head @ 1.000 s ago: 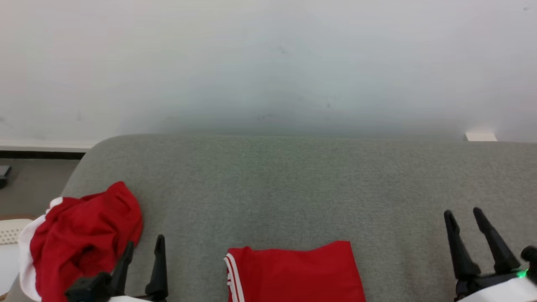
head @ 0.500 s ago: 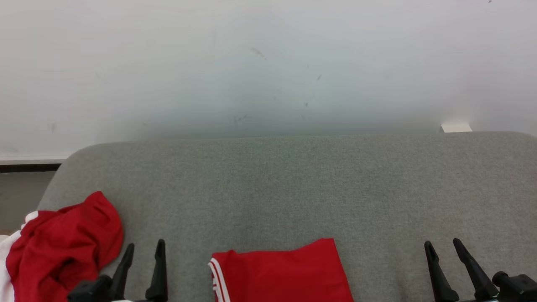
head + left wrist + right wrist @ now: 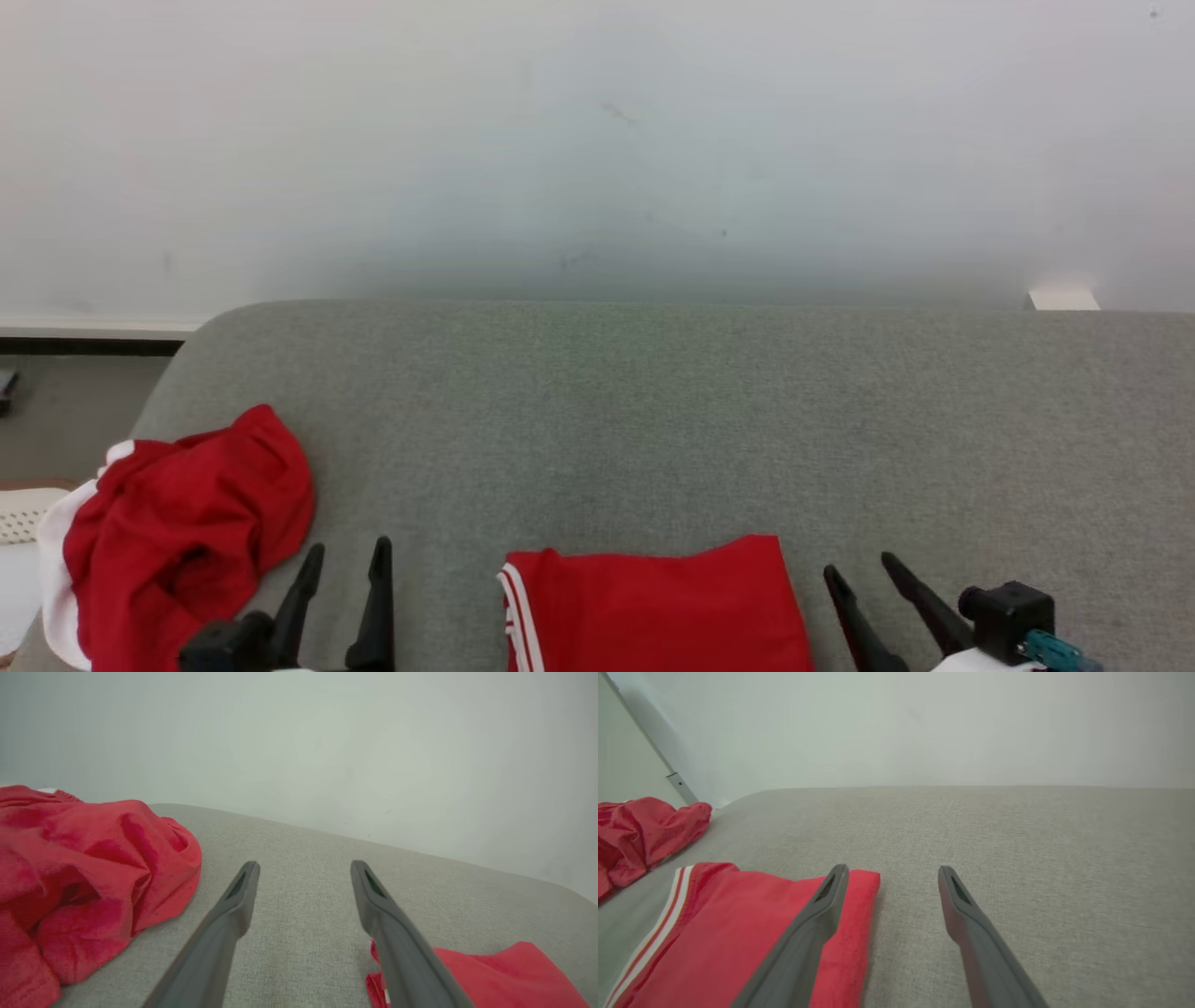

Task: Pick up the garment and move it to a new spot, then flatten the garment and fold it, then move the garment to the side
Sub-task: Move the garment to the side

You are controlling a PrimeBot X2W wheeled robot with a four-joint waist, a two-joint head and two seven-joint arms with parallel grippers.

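Currently folded garment (image 3: pixel 653 607) lies between left gripper (image 3: pixel 349 547) and right gripper (image 3: pixel 858 565); both spread wide, empty.

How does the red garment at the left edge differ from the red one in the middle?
The left garment is bunched in a crumpled heap; the middle garment lies flat with straight edges. The left garment shows a broad white patch on its outer side; the middle garment shows thin white stripes along its left edge. Both are red and rest on the grey surface.
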